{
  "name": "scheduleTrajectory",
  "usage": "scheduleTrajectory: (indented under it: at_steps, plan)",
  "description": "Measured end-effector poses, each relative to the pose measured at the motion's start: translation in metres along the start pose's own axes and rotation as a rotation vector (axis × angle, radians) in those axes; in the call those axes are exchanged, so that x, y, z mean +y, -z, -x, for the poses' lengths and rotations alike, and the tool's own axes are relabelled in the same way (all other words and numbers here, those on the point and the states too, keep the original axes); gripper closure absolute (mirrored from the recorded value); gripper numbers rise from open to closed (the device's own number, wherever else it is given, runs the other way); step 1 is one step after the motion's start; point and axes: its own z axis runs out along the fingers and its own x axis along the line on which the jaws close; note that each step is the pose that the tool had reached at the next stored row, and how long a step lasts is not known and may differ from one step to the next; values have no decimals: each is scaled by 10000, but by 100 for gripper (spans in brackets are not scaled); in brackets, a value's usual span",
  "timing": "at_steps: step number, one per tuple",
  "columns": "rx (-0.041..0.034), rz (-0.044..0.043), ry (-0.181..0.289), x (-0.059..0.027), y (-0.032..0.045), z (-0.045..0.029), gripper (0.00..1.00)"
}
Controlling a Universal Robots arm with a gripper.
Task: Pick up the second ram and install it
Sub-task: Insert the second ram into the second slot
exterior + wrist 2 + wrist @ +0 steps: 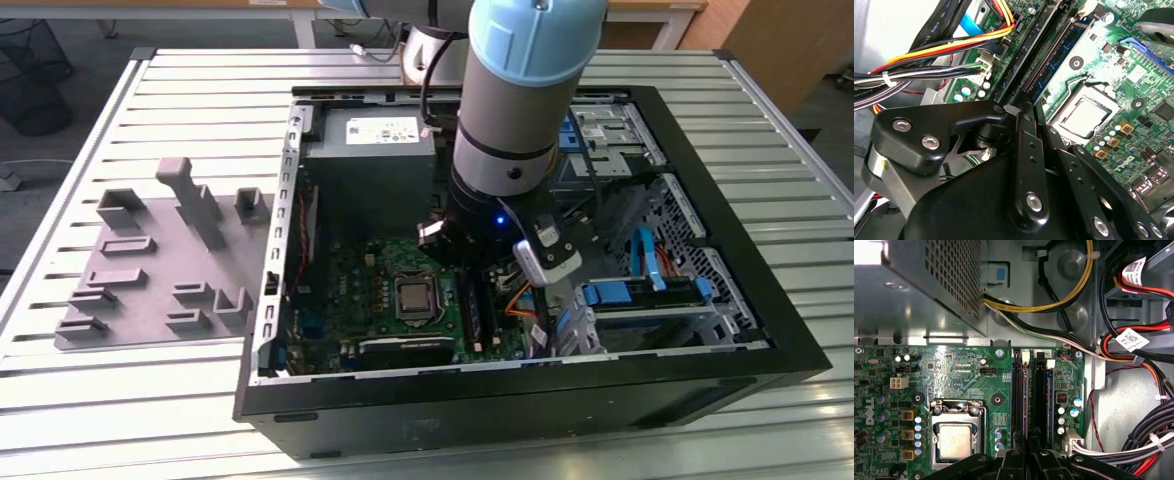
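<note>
The second ram point(1024, 395) is a thin blue-green stick standing on edge in the black motherboard slot second from the processor socket point(955, 440). In the second wrist view the second ram point(1054, 55) runs away from my fingertips. My gripper point(1030, 444) sits low inside the open computer case point(747, 300), over the near end of that stick. Its black fingers point(1023, 140) are drawn together, and I cannot tell whether they touch the stick. In the exterior view my gripper point(467, 272) shows below the arm's wrist. Another stick point(1050, 400) stands two slots farther from the socket.
The grey power supply point(914, 285) stands close beyond the slots. Bundles of coloured cables point(1134, 355) run along the drive side, beside blue drive brackets point(627, 292). A grey fixture plate with blocks point(160, 260) lies on the slatted table at the exterior view's left.
</note>
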Motion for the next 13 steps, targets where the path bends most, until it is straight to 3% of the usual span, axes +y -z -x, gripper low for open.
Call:
scheduleTrajectory:
  at_steps: [13]
  plan:
    - [0,0,0,-2,-22,2,86]
